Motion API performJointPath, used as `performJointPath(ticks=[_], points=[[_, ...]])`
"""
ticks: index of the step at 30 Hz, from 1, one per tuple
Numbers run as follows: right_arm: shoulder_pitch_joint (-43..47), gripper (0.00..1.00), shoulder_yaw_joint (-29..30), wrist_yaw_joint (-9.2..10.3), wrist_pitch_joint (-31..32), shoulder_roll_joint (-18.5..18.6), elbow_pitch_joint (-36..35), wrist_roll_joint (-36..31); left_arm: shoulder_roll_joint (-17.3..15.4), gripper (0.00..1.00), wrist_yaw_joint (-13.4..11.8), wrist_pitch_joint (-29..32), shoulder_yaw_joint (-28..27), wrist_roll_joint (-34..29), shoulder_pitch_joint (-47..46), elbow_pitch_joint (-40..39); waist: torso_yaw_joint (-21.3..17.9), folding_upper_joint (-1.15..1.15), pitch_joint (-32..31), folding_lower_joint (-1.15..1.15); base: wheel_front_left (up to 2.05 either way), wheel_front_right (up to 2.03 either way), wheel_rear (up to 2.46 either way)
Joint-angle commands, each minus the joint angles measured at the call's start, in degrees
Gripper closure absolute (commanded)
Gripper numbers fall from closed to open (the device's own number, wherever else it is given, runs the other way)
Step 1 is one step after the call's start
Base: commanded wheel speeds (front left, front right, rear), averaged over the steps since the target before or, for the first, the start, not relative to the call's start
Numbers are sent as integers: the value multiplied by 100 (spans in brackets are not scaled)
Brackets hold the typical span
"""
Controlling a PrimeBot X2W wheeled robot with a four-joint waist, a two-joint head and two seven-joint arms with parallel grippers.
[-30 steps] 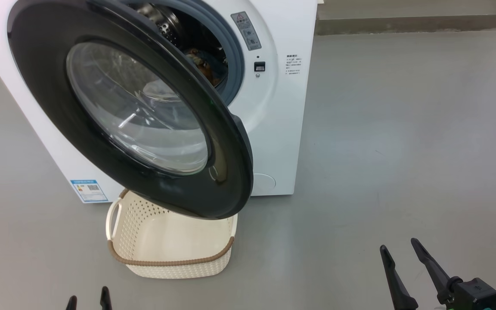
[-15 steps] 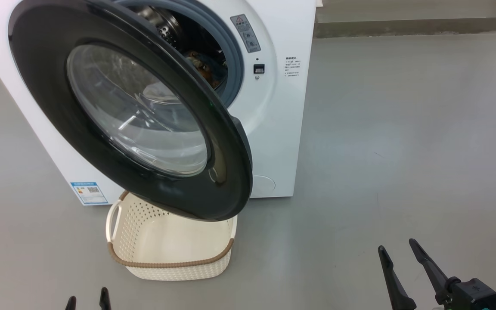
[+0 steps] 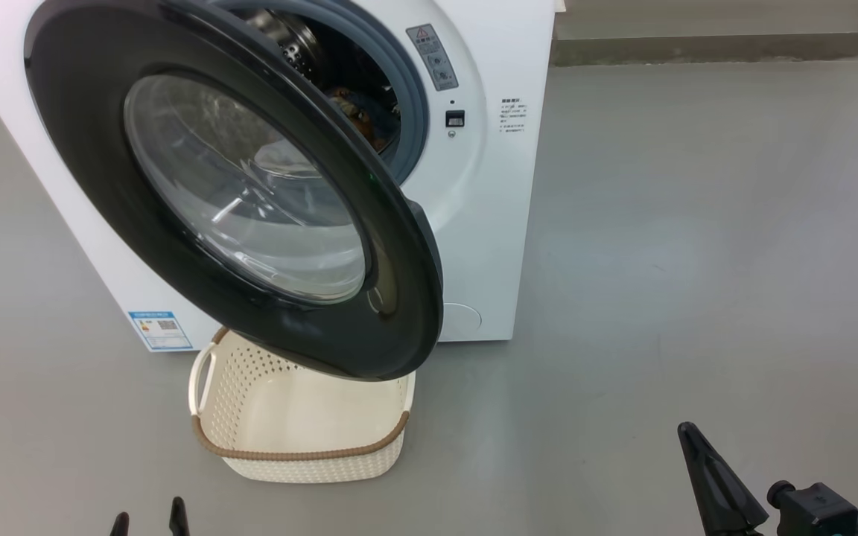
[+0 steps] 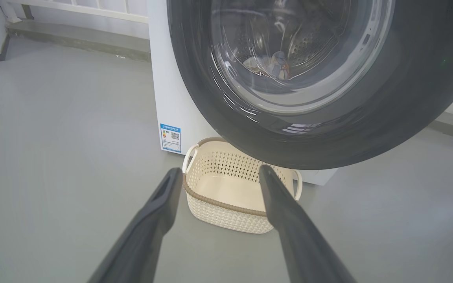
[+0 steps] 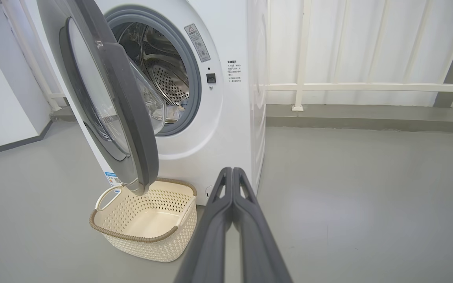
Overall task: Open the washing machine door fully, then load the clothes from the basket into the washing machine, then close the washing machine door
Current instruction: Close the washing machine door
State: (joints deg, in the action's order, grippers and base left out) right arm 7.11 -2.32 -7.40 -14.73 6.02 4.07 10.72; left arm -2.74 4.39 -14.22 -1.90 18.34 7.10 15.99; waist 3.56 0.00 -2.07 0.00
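Grey floor (image 3: 697, 223) surrounds the right gripper (image 3: 688, 433), pinched closed and empty at five o'clock in the head view, and the left gripper (image 3: 147, 510), spread wide at seven. At two o'clock from the latter, the basket (image 3: 302, 465) sits under the swung-out door (image 3: 86, 149) of the washing machine (image 3: 488, 223), clothes (image 3: 358, 115) lying in its drum (image 5: 167, 78).

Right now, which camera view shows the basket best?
The right wrist view: nearly the whole basket and its bare inside show. In the head view the washing machine door hides its back; in the left wrist view the door and the left gripper cover parts.
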Motion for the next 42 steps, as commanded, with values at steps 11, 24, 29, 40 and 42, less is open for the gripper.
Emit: performJointPath(ticks=[11,24,29,40,42], points=[[-732,100,-201,-9,-27,171,-453,-83,-16,0,7,-78,-53,-70,-233,-119,158,0,59,0,0,0,0],[-2585,100,-1684,-9,-27,63,-1137,165,-14,0,-117,-78,382,156,-389,-234,735,0,272,0,0,0,0],[-2926,100,-2206,-9,-27,99,-693,391,-14,0,-199,-78,726,426,-503,-349,1080,0,559,0,0,0,0],[-3521,100,-2478,-9,-27,429,324,623,-14,0,-448,-78,1388,808,-891,-575,1699,0,1299,0,0,0,0],[-3600,100,-2468,-9,-27,476,437,655,-14,0,-488,-78,1428,861,-942,-597,1765,0,1391,0,0,0,0]])
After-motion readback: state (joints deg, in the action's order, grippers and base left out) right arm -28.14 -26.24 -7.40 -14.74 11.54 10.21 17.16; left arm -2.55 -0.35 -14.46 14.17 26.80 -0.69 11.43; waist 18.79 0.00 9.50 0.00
